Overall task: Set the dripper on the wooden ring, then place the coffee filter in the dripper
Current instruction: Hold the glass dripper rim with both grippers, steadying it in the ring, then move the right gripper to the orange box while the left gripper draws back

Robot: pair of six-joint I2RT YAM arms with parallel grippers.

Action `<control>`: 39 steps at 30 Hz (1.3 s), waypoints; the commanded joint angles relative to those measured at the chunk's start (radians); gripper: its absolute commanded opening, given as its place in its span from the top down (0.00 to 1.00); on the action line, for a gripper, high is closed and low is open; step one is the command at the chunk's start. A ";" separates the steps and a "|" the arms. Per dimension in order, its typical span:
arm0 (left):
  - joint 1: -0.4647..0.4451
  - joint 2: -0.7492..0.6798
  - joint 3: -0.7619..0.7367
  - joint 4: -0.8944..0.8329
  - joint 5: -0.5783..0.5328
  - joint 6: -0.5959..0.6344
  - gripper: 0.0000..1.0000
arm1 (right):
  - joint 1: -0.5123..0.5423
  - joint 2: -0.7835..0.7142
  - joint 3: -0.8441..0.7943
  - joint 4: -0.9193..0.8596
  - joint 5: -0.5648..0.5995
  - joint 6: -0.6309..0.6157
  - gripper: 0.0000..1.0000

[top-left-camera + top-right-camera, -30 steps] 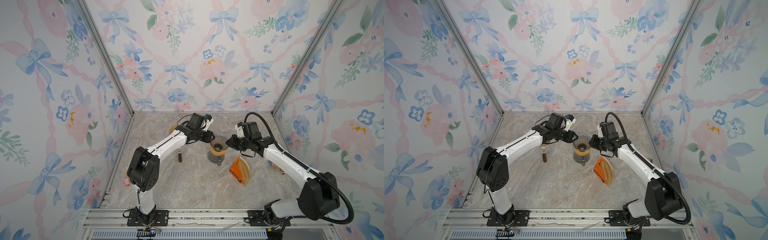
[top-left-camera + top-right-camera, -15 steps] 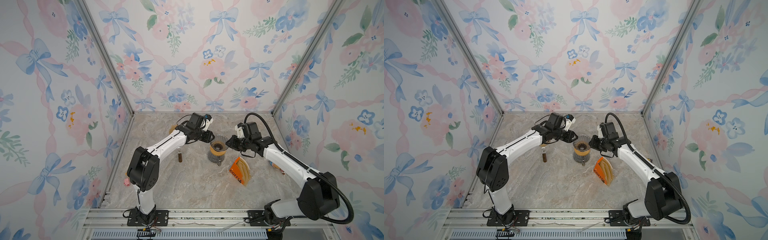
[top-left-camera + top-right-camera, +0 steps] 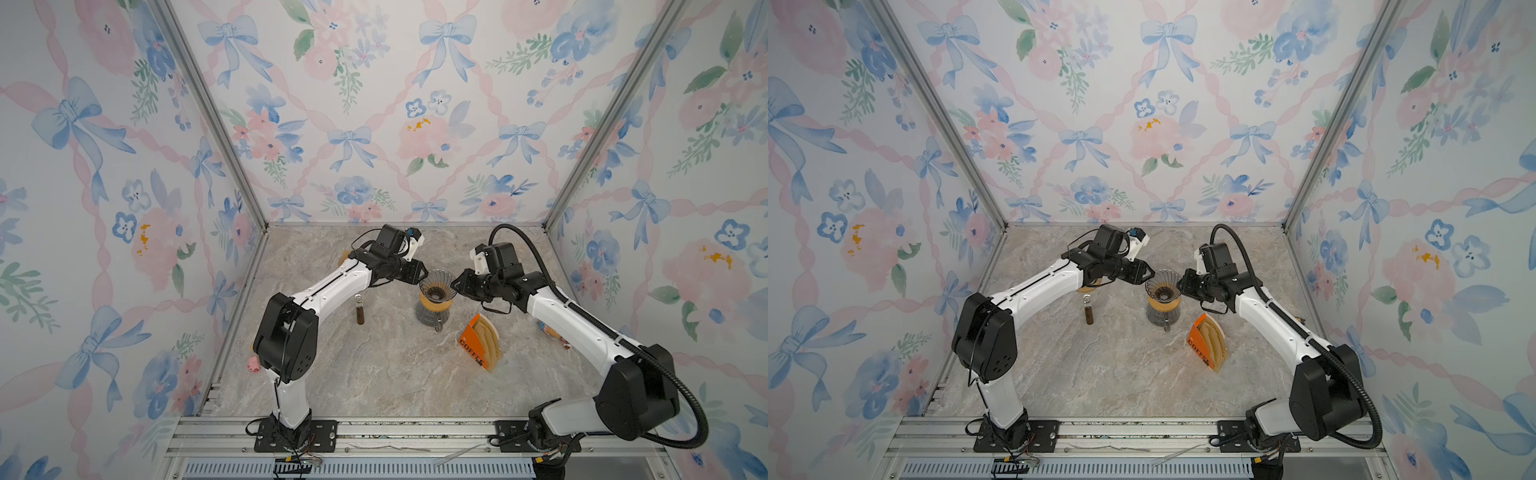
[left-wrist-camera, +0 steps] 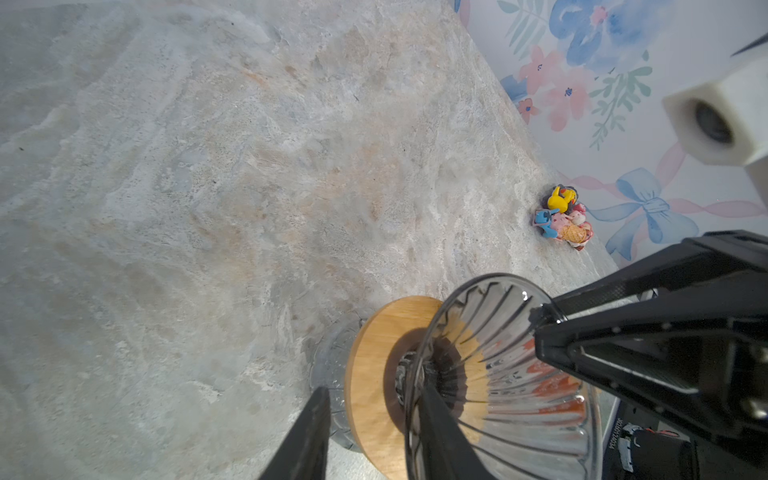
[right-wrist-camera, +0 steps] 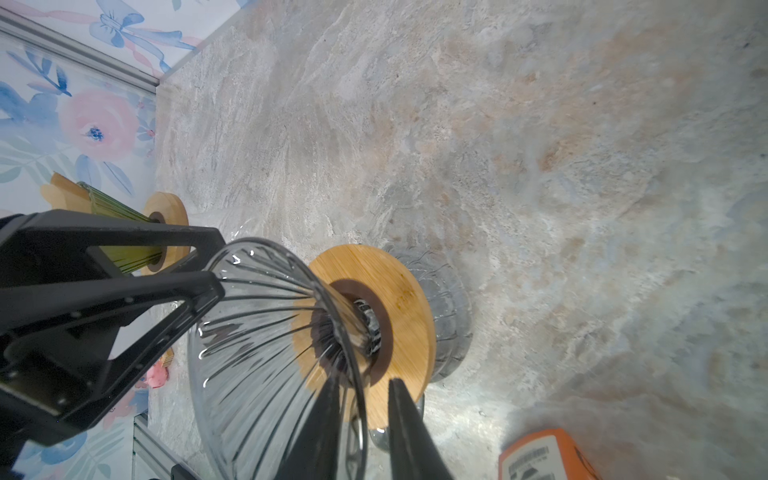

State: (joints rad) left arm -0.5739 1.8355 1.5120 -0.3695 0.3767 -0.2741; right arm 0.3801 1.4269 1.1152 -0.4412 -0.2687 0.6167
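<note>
Ribbed glass cone dripper (image 3: 437,286) on a round wooden collar (image 4: 370,353). At 10 o'clock the left gripper (image 3: 424,273), at 3 the right gripper (image 3: 454,284), each slightly parted astride the thin rim, clamping nothing.

Bright, soft shadows, wrist cams fisheye

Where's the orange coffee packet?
In a top view the orange packet sits on the table, right of the glass dripper, nearer the front rail.
</note>
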 commanded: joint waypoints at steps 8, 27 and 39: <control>0.009 -0.027 0.007 -0.017 0.025 0.003 0.51 | -0.011 -0.019 0.046 -0.019 -0.001 -0.023 0.70; -0.101 -0.441 -0.263 -0.017 0.103 0.129 0.02 | 0.062 -0.457 -0.191 -0.211 0.151 -0.131 0.66; -0.098 -0.746 -0.576 0.113 0.156 0.166 0.02 | 0.073 -0.674 -0.371 -0.349 0.179 -0.109 0.73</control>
State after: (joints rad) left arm -0.6704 1.1152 0.9558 -0.3214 0.5255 -0.1295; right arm 0.4416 0.7681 0.7647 -0.7387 -0.1066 0.5091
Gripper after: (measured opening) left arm 0.982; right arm 0.276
